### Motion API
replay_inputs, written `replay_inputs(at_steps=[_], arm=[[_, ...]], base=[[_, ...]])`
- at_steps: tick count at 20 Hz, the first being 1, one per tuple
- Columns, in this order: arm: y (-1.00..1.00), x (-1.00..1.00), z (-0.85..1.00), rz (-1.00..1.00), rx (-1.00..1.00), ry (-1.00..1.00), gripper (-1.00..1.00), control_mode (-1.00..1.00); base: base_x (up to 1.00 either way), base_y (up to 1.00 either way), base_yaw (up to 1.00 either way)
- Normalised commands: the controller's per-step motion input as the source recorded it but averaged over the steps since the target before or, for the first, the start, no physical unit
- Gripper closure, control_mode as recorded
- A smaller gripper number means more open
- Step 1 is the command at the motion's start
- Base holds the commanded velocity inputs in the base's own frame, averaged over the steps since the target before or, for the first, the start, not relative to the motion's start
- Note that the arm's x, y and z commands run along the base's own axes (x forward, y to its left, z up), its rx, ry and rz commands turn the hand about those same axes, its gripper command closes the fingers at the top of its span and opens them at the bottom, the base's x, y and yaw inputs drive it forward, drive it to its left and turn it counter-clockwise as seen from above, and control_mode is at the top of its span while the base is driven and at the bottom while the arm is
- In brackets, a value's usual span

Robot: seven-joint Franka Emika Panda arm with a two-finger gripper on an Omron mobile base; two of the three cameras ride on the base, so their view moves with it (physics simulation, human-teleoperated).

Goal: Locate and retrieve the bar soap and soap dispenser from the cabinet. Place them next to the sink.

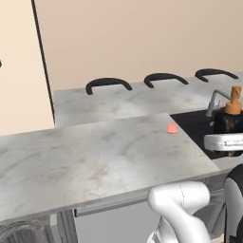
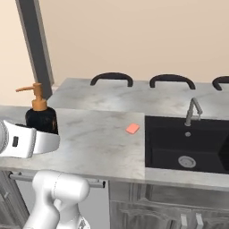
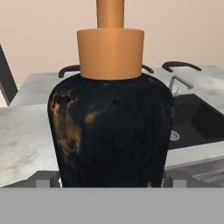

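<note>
One soap dispenser, one bar soap, three chairs.

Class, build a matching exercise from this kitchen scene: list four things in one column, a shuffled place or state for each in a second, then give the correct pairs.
Things
1. bar soap
2. soap dispenser
3. faucet
4. gripper

Places or states
A. behind the black sink, at its back rim
B. shut around a bottle
C. flat on the marble counter, left of the sink
D. held upright between two fingers

Pairs: 1-C, 2-D, 3-A, 4-B
</note>
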Motion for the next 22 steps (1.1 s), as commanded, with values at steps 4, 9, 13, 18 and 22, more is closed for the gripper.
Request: replay_inputs(at_steps=[4, 9, 13, 18, 22], arm=[[0.00, 0.00, 0.00, 0.00, 0.00, 0.00, 1.00, 1.00], [0.00, 0.00, 0.00, 0.00, 0.00, 0.00, 1.00, 1.00], [0.00, 0.00, 0.00, 0.00, 0.00, 0.00, 1.00, 1.00], [0.00, 0.03, -0.01, 0.00, 0.00, 0.00, 1.00, -1.00], [-0.21, 0.62, -0.25, 0.01, 0.01, 0.02, 1.00, -1.00]], base=[[0.33, 0.00, 0.07], [0.30, -0.06, 0.07], [0.01, 0.00, 0.00], [0.00, 0.00, 0.00], [0.00, 0.00, 0.00]])
